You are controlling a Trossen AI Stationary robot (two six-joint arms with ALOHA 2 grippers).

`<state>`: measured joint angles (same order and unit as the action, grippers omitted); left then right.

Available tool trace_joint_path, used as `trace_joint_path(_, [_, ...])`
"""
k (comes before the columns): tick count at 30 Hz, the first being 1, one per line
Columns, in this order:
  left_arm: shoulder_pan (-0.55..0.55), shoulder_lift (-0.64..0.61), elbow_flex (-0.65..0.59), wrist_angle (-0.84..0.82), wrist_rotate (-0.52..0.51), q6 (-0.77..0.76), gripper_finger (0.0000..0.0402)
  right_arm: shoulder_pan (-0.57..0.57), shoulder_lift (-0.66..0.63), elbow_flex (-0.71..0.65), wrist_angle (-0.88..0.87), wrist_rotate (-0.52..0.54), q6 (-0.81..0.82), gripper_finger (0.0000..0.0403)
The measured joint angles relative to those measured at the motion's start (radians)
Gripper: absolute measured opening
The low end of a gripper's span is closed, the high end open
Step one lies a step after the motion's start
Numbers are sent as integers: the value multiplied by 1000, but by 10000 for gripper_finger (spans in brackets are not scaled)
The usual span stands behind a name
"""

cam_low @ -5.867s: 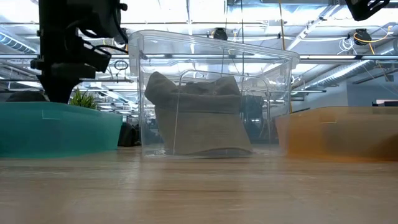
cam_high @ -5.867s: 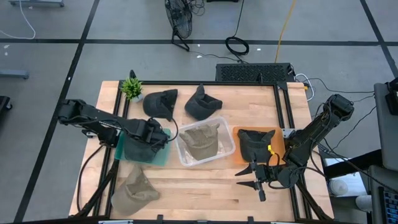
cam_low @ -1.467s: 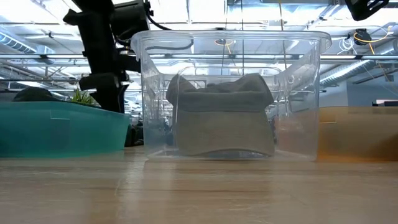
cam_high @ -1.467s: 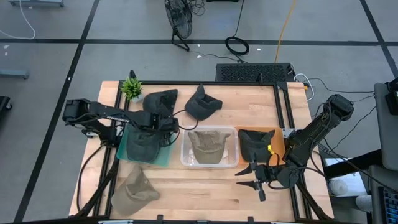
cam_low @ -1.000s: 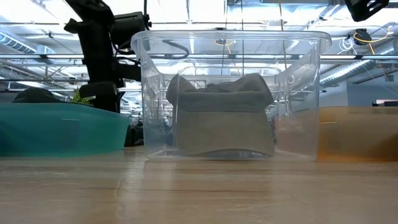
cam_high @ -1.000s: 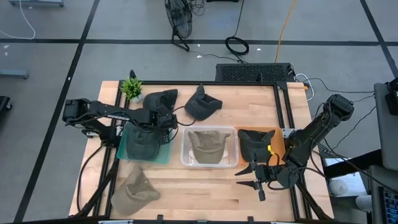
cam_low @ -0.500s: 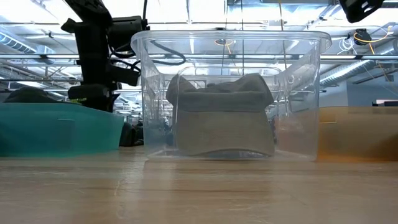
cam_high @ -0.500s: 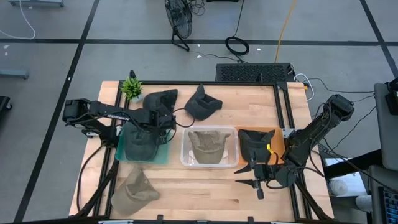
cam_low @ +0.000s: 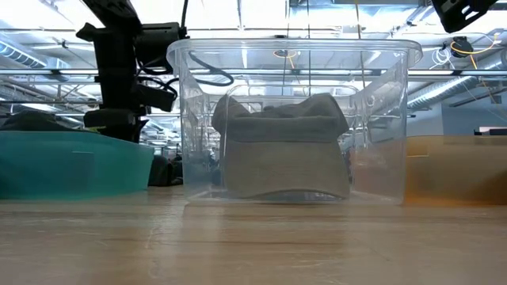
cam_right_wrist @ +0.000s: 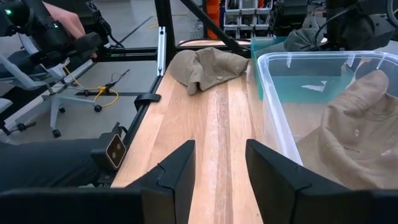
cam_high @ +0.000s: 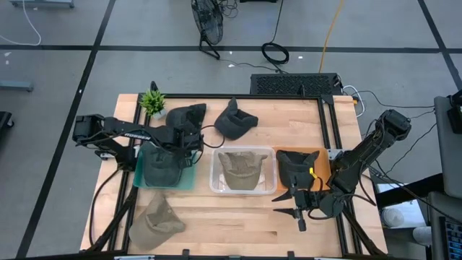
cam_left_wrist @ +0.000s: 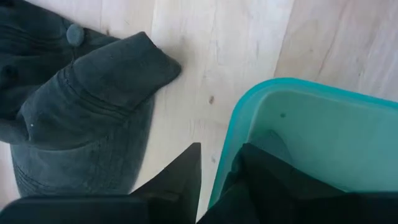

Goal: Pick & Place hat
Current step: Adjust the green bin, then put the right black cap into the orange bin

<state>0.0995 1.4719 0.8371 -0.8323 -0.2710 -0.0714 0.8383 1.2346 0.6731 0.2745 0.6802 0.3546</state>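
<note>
A dark grey hat [cam_high: 162, 167] lies in the teal bin [cam_high: 189, 182] at the table's left. My left gripper [cam_high: 189, 149] points steeply down at that bin's far right corner, shut on its rim. A khaki hat [cam_high: 239, 167] sits in the clear bin [cam_high: 214, 185], and a dark hat [cam_high: 294, 167] in the orange bin [cam_high: 322, 173]. Two dark hats [cam_high: 186, 117] [cam_high: 234, 121] lie on the far table and a khaki hat [cam_high: 155, 220] at the near left. My right gripper [cam_right_wrist: 217, 168] hovers open over the near right. My left gripper straddles the teal bin's far rim [cam_left_wrist: 219, 163] close to its right corner, one finger [cam_left_wrist: 184, 171] outside the wall and one [cam_left_wrist: 267, 180] inside. The fingers come from above, pointing steeply down. The bin rests flat on the table.
A small potted plant [cam_high: 153, 101] stands at the far left corner. The three bins stand in a row across the middle. Bare wood runs along the near edge [cam_high: 238, 224] between the khaki hat and my right gripper. A black frame rail [cam_high: 333, 123] borders the right side.
My left gripper has tipped more steeply downward at the teal bin's rim and edged toward the table's middle. The teal bin has turned a little with it, its right end coming leftward so that it sits squarer to the table.
</note>
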Motion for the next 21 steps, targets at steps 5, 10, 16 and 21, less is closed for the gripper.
trace_joint_path(5, [-10, 0, 0, -13, 0, -18, 127, 0, 0, 0, 1, 0, 0, 130])
trace_joint_path(10, [-10, 0, 42, -66, 2, -30, 127, 0, 0, 0, 1, 0, 0, 130])
trace_joint_path(16, [-10, 0, 145, -164, 18, -36, 127, 0, 0, 0, 5, -1, 0, 130])
trace_joint_path(21, [-10, 0, 243, -295, 7, -42, 127, 1, 0, 0, 5, -2, 26, 130])
